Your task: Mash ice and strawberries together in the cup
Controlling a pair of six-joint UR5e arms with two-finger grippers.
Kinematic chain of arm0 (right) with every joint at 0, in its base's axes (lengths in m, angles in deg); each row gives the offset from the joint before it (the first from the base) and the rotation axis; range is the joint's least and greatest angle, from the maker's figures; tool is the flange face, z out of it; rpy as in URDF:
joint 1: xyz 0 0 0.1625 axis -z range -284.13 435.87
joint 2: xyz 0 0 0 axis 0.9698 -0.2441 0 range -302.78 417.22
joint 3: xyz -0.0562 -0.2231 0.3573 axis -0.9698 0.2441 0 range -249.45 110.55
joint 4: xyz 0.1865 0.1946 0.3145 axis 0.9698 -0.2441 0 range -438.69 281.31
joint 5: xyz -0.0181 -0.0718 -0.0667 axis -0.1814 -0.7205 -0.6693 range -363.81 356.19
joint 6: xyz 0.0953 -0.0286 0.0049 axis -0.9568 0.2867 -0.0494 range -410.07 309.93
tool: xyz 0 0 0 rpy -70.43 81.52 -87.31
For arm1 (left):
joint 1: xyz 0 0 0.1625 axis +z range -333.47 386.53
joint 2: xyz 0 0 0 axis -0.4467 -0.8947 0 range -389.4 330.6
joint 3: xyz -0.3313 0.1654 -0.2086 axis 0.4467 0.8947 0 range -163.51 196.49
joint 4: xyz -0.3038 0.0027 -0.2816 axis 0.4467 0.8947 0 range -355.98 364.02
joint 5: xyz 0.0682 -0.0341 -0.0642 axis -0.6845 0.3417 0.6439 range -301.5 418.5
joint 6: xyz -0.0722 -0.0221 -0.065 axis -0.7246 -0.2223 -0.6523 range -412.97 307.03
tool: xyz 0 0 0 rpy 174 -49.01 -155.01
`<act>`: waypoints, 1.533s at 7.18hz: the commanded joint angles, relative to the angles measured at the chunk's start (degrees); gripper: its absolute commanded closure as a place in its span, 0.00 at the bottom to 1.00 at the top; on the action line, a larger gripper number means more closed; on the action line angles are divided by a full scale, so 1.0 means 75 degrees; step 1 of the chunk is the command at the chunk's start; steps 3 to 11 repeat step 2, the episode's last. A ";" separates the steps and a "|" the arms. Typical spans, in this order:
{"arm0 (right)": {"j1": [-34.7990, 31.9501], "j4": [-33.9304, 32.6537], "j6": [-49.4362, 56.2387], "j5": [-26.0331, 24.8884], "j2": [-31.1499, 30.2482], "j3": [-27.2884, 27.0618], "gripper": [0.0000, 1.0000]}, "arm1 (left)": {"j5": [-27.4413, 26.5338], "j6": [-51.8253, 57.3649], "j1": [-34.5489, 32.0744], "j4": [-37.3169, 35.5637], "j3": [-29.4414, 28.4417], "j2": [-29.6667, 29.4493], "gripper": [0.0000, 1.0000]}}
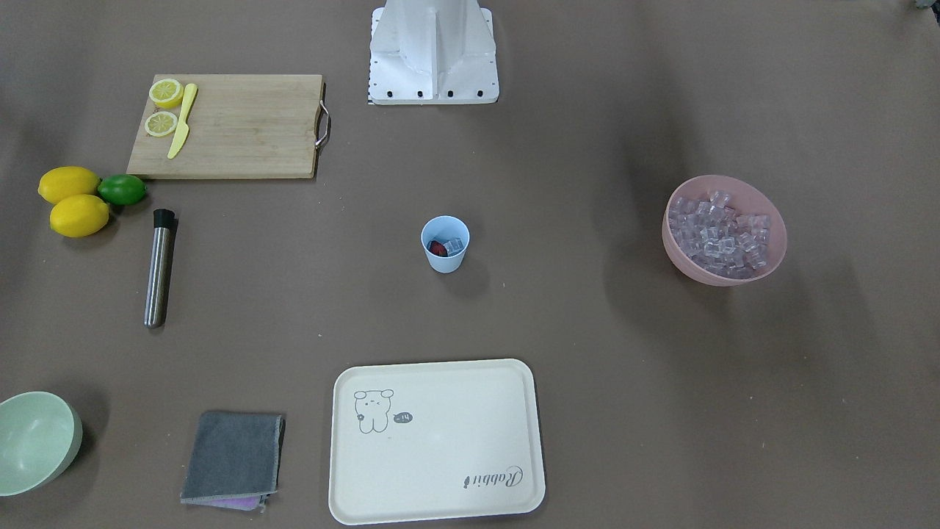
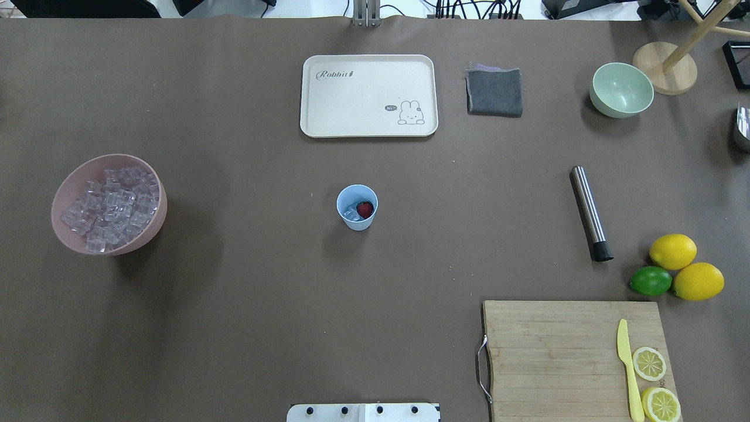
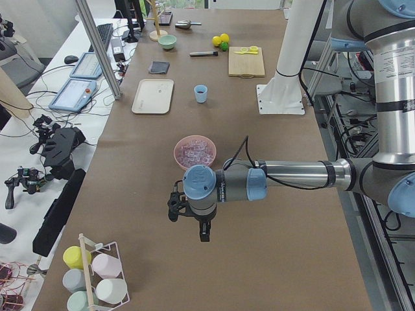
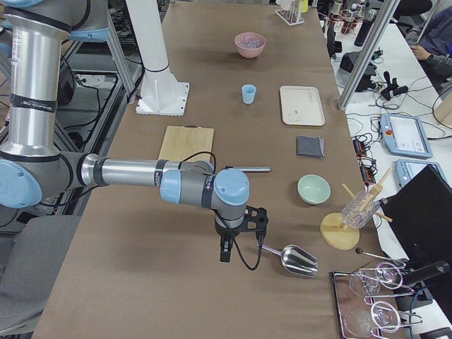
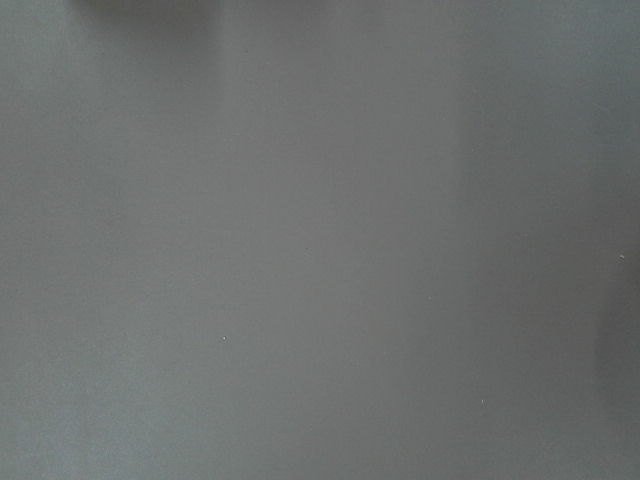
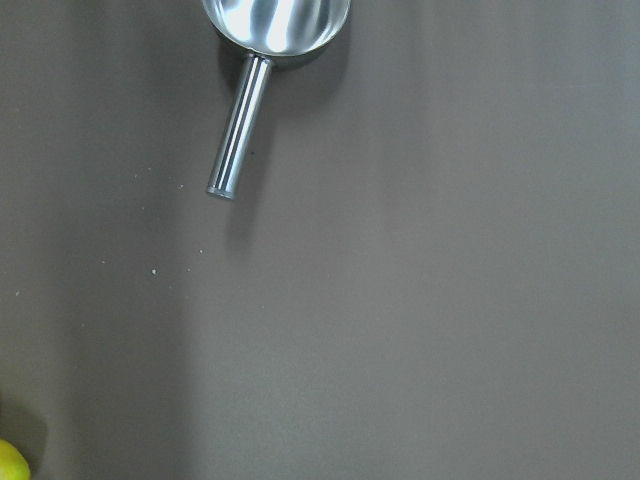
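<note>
brown cloth covers the counter in your front camera: the cup stands upright near the middle, with the strawberry and a few cubes of ice inside it. the pink bowl at that view's right holds a heap of more cubes. a steel muddler lies flat near the lemons and the lime, below the cutting board.

from overhead you see the berry at the right of the cup's inside, the cubes at its left.

from the robot's left end, the near arm's left pincer hangs over bare cloth near the pink bowl; you cannot tell whether it is open or closed.

from the other end, the right pincer hangs near a steel scoop, and its state can't be told either.

your left wrist camera shows only cloth; the right one shows the scoop at its top edge, handle pointing down the picture.
</note>
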 commanded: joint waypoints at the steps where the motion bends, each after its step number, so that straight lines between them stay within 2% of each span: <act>1: 0.0000 -0.0001 0.0000 -0.0028 0.0000 -0.0041 0.00 | 0.0000 0.0012 0.0008 -0.0002 -0.0002 0.0000 0.02; 11: 0.0000 -0.0012 0.0000 -0.0004 -0.0011 -0.0099 0.00 | 0.0000 0.0023 0.0008 -0.0014 -0.0002 0.0012 0.02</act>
